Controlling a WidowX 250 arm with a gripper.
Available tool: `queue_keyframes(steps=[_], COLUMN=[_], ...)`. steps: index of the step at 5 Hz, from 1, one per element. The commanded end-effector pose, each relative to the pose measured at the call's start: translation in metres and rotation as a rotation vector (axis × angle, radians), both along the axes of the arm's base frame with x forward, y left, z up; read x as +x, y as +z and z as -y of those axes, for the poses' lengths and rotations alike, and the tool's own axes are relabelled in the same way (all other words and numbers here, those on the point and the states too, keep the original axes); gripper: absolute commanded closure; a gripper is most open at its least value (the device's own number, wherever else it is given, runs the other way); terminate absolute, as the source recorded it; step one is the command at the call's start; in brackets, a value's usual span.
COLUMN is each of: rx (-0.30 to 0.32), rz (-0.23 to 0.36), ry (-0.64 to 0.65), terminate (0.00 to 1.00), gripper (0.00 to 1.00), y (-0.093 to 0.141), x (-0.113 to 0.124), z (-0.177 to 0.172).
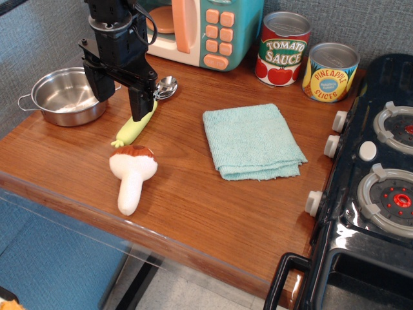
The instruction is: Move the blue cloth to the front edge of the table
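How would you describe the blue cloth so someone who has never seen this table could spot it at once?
Start at the brown wooden table and look toward its middle, just left of the black toy stove. In front of the tomato sauce can and the pineapple slices can lies the blue cloth, folded roughly square. It is the only flat, soft, pale aqua thing there.

A grey textured wall point(381, 26) runs behind the scene. Below the front edge lies a pale grey floor point(193, 294), with a blue padded surface point(51, 265) at lower left. Lighting is soft and even.
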State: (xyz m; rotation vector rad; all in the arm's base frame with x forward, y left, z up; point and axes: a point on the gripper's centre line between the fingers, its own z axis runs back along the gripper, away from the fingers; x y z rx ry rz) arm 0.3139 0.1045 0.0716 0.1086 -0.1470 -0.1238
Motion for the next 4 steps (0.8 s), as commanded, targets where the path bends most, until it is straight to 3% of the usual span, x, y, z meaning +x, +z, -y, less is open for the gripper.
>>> queue_keyframes(steps=[1, 4], rx=[0.000, -0.011], rz=[0.000, 0.009], ry=[0.000, -0.022], terminate=[0.00, 0.00], gripper=[0.00, 0.00], y=[0.000, 0.001], x=[0.000, 0.051], z=[0.000, 0.088])
